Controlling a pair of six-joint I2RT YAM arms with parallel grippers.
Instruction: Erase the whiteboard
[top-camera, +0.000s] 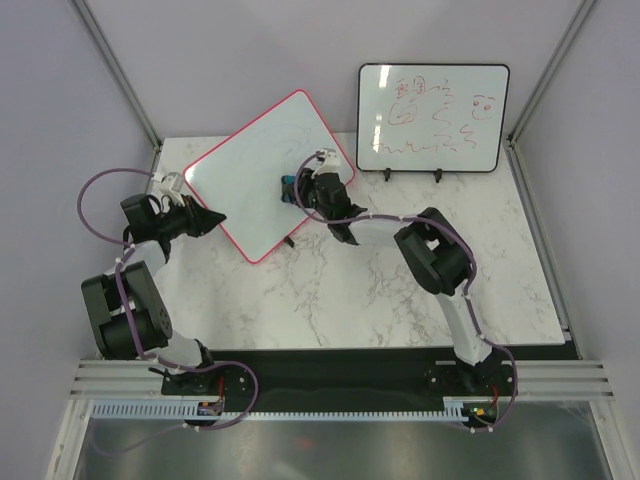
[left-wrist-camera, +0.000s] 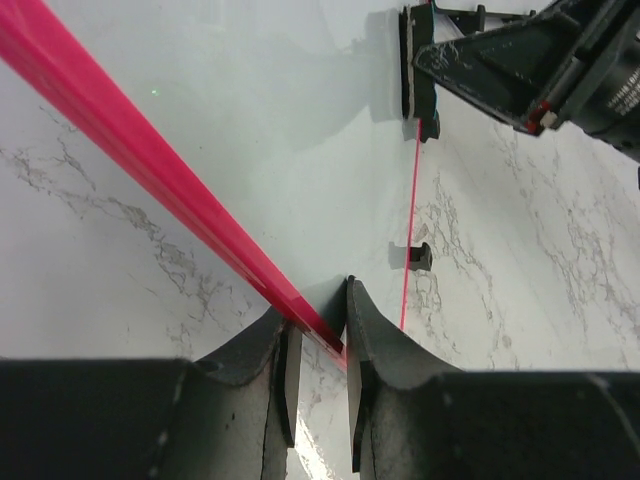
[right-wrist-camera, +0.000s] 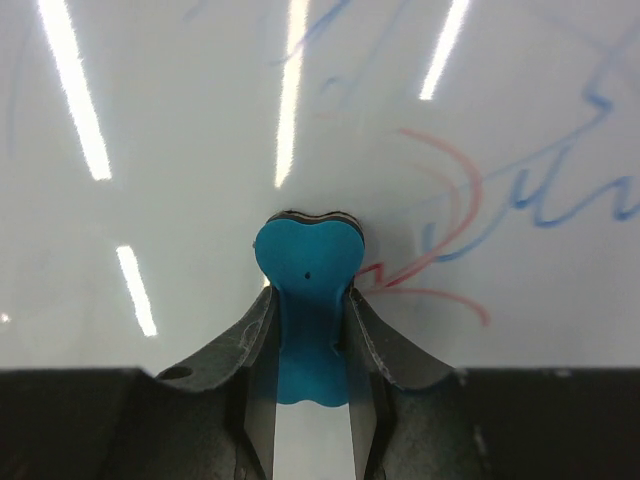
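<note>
The whiteboard (top-camera: 250, 170) with the pink-red frame lies tilted at the table's back left, with faint blue marks on it. My left gripper (top-camera: 213, 220) is shut on its left frame edge; in the left wrist view the red frame (left-wrist-camera: 130, 150) runs between my fingertips (left-wrist-camera: 318, 335). My right gripper (top-camera: 292, 188) is shut on a blue eraser (top-camera: 287, 187) and presses it on the board's right part. In the right wrist view the eraser (right-wrist-camera: 308, 262) sits between my fingers (right-wrist-camera: 380, 345) against the board (right-wrist-camera: 180, 120), with red and blue scribbles (right-wrist-camera: 470, 215) just to its right.
A black-framed whiteboard (top-camera: 433, 118) with red writing stands upright at the back right. A small black foot (left-wrist-camera: 420, 257) of the held board shows above the marble table (top-camera: 400, 300). Metal corner posts stand at the back left and back right.
</note>
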